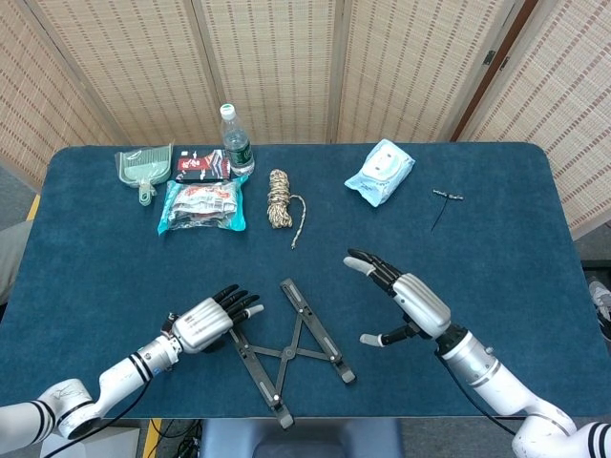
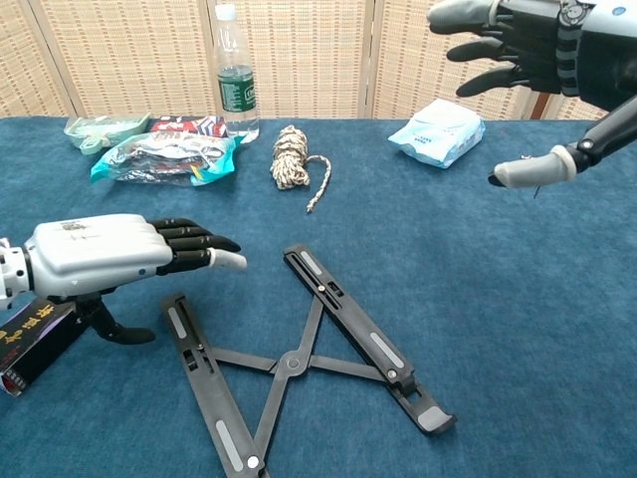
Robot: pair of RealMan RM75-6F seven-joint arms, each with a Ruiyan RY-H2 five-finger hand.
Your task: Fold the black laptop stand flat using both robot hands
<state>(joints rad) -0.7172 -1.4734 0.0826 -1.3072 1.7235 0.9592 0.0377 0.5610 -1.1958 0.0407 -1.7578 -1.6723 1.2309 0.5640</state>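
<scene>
Probably lab test station: blue-clothed table [image 1: 535, 239], woven folding screens [image 1: 267, 57], assorted props.

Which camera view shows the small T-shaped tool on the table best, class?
The head view. The T-shaped tool lies in the open on the blue table, its crossbar and stem plain. In the chest view the right hand covers nearly all of it.

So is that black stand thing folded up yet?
No, the black laptop stand lies spread open on the table: its two long bars splay apart in a V, joined by crossed struts.
</scene>
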